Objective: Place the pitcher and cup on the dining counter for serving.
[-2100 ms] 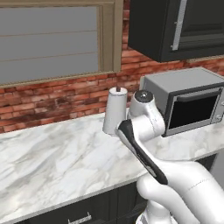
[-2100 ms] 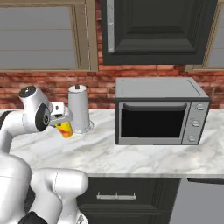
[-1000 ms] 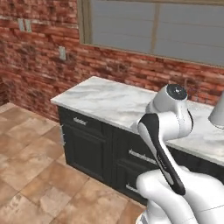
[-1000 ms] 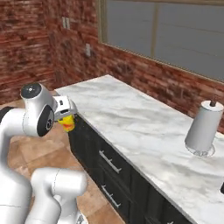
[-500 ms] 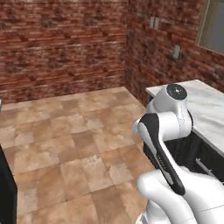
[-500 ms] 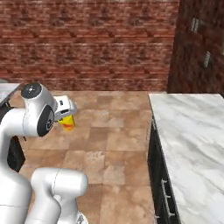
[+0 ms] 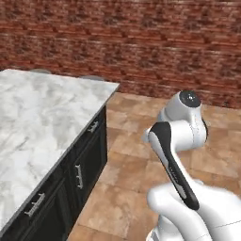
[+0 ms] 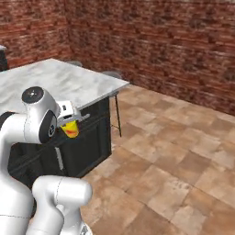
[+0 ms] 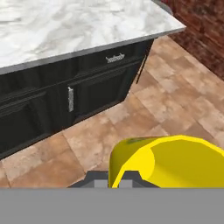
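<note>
The base has turned, so the camera views have swung. The wall counter, microwave, paper towel roll and window seen earlier have left the views. The dining counter [image 7: 42, 113] has come into view, with its dark cabinets [image 9: 74, 98] facing the gripper [image 8: 71, 120], and a stool [image 8: 113, 75] stands at the counter's far corner.

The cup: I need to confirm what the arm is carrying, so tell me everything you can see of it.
The small bright yellow cup has a red-orange marking on its lower side and looks smooth and glossy, like plastic. In the right base view it hangs in the gripper beside the arm's white wrist, in the air in front of the dark cabinets of the marble-topped dining counter, above the tiled floor. In the hand view it lies close to the camera, with its rounded yellow wall and rim showing. It touches nothing else.
</note>
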### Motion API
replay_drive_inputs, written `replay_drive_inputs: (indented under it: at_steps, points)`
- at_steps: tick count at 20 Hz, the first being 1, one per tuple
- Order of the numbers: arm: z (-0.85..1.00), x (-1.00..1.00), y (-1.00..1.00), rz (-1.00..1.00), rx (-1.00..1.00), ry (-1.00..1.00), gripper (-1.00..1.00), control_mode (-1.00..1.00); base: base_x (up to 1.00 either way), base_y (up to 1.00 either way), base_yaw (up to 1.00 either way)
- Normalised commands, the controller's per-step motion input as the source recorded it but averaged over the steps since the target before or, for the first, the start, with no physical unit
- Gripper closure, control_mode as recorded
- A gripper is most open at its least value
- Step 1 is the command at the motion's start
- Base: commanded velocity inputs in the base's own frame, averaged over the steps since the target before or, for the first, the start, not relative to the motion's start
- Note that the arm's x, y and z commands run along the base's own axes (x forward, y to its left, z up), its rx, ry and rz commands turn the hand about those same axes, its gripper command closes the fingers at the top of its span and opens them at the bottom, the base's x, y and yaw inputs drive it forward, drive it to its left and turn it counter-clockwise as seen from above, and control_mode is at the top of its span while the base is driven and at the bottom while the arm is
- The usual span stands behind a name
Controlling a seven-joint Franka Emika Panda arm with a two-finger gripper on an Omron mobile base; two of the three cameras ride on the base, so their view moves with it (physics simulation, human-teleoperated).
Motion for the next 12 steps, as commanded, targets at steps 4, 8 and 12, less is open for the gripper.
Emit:
replay_drive_inputs:
  at_steps: [4,8,12]
  points:
    - [0.0,0.0,0.0,0.0,0.0,0.0,1.0,1.0,0.08,-0.11,0.98]
    - [0.0,0.0,0.0,0.0,0.0,0.0,1.0,1.0,0.46,-0.32,0.86]
    - [0.0,0.0,0.0,0.0,0.0,0.0,1.0,1.0,0.6,-0.42,0.8]
